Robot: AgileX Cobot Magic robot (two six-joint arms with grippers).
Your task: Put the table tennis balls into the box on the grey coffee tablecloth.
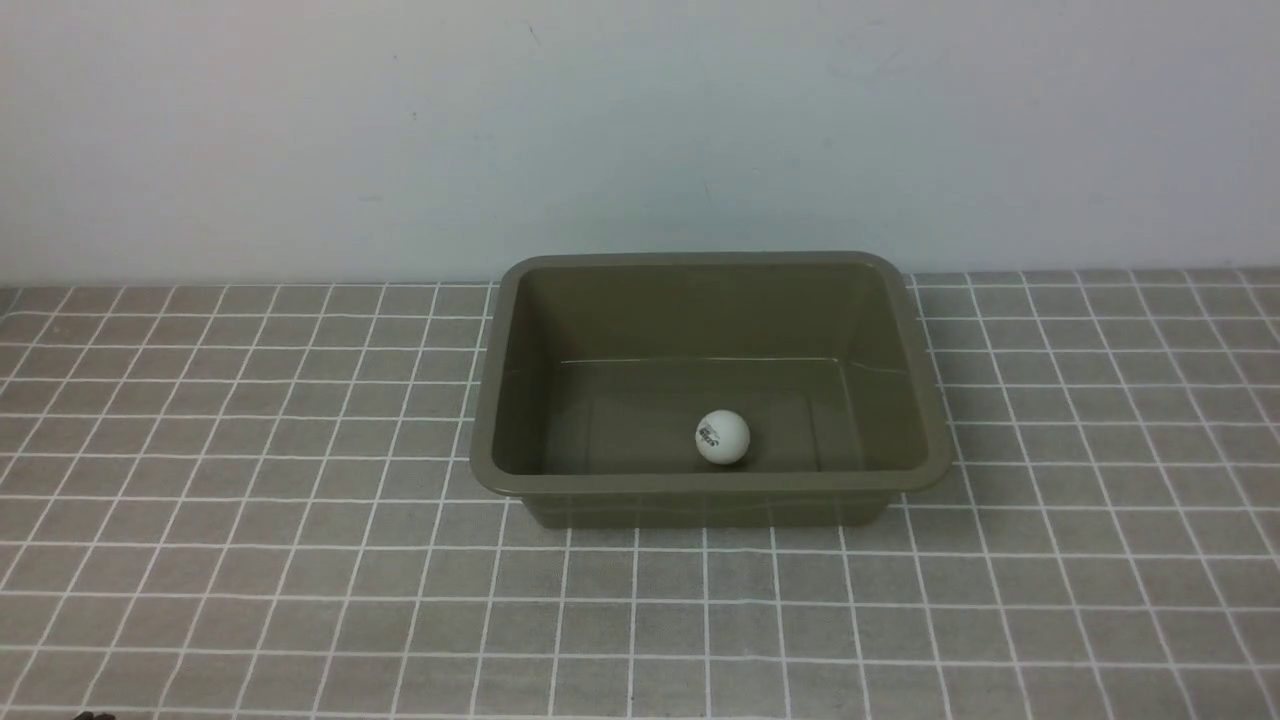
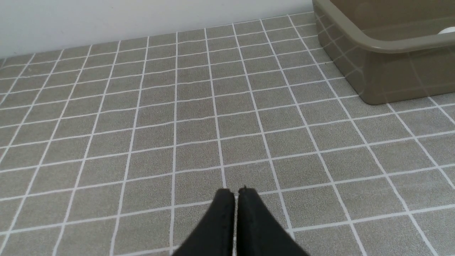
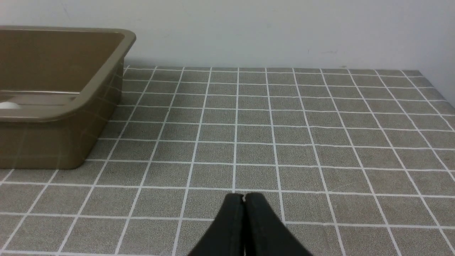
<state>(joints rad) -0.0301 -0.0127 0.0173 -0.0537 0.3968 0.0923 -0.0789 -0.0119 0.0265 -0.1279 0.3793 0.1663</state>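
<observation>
One white table tennis ball (image 1: 722, 437) with a dark printed mark lies on the floor of the olive-green box (image 1: 930, 440), near its front wall. The box stands on the grey coffee tablecloth (image 1: 250, 520) against the back wall. In the left wrist view the box (image 2: 387, 53) shows with a sliver of the ball (image 2: 447, 31) over its rim. In the right wrist view the box (image 3: 89, 92) and a bit of the ball (image 3: 9, 105) show too. My left gripper (image 2: 236, 192) and right gripper (image 3: 244, 196) are both shut, empty, low over the cloth, well clear of the box.
A pale wall (image 1: 640, 120) runs directly behind the box. The cloth's right edge (image 3: 439, 89) shows in the right wrist view. Neither arm shows in the front view.
</observation>
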